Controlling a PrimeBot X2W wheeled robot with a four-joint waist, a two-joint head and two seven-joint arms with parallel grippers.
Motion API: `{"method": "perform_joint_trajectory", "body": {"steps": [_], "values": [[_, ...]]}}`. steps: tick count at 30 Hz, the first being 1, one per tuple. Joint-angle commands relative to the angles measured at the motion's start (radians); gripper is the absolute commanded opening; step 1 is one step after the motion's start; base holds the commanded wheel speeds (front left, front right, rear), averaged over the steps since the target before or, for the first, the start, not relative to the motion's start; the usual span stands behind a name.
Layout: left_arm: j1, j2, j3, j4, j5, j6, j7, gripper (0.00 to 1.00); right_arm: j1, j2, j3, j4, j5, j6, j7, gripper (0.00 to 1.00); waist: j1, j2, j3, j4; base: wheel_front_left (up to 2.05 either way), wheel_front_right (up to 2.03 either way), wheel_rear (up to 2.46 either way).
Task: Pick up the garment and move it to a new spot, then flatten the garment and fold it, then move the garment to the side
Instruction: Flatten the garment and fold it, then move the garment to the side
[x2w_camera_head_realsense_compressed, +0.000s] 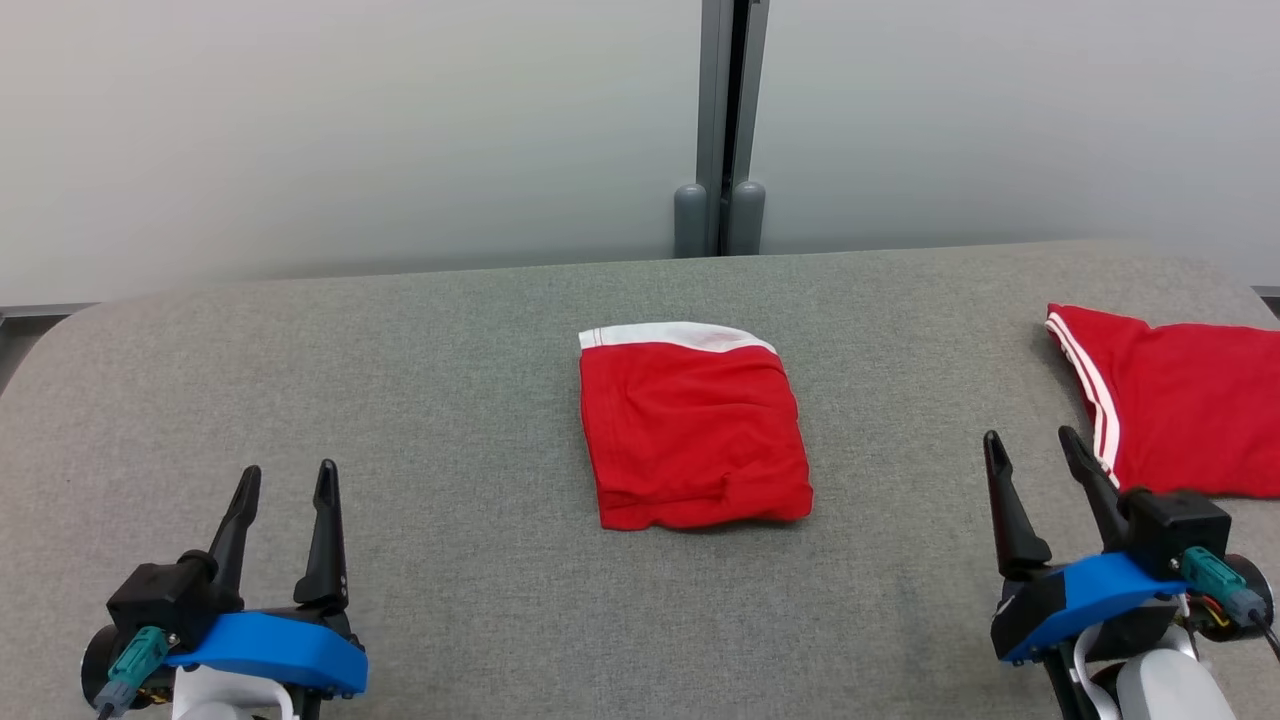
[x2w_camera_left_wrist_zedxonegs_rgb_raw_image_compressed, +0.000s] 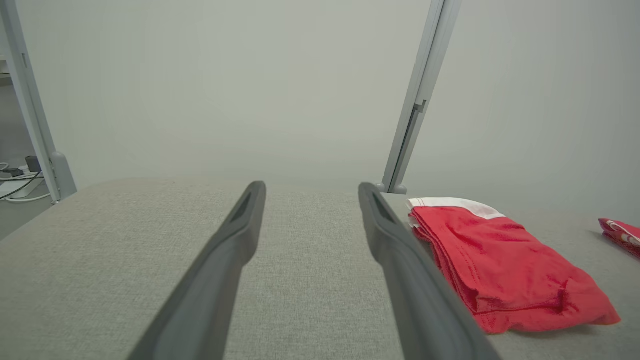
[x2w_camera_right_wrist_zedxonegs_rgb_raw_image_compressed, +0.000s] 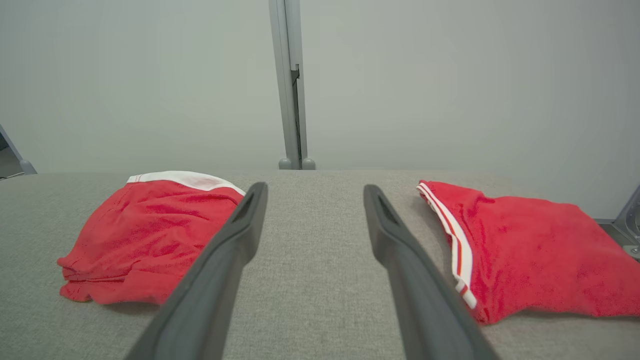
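Two red garments lie on the grey pad (x2w_camera_head_realsense_compressed: 400, 400): the folded garment (x2w_camera_head_realsense_compressed: 695, 430), with a plain white waistband at its far edge, sits in the middle between the arms. The striped garment (x2w_camera_head_realsense_compressed: 1190, 400), white stripes along its left edge, lies at the right, just beside the right gripper (x2w_camera_head_realsense_compressed: 1030, 435). That gripper and the left gripper (x2w_camera_head_realsense_compressed: 288, 468) both have their fingers spread, holding nothing.
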Motion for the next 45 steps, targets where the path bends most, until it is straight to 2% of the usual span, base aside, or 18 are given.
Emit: {"method": "perform_joint_trajectory", "body": {"steps": [1,13,29,40,45], "values": [[0.004,0.008,0.008,0.015,0.002,0.0,-0.004,1.0,0.053,0.006,-0.012,-0.049,-0.005,0.0,0.027,1.0,0.0,0.0,-0.011,-0.001,0.0,0.0,0.0],[0.027,-0.003,0.01,0.042,-0.006,-0.001,-0.004,1.0,0.138,0.009,-0.012,-0.11,0.039,0.0,0.073,1.0,0.0,0.0,-0.03,0.006,0.0,0.0,0.0],[0.014,0.011,-0.011,0.054,-0.019,-0.001,-0.004,1.0,0.157,0.01,-0.012,-0.135,0.071,0.0,0.088,1.0,0.0,0.0,-0.028,0.008,0.0,0.0,0.0],[0.0,0.012,-0.022,0.048,-0.02,-0.001,-0.004,1.0,0.147,0.009,-0.005,-0.138,0.075,0.0,0.095,1.0,0.0,0.0,-0.019,0.016,0.0,0.0,0.0],[-0.013,0.011,-0.027,0.038,-0.016,-0.001,-0.004,1.0,0.075,0.009,0.024,-0.142,0.072,0.0,0.148,1.0,0.0,0.0,0.003,0.026,0.0,0.0,0.0]]}}
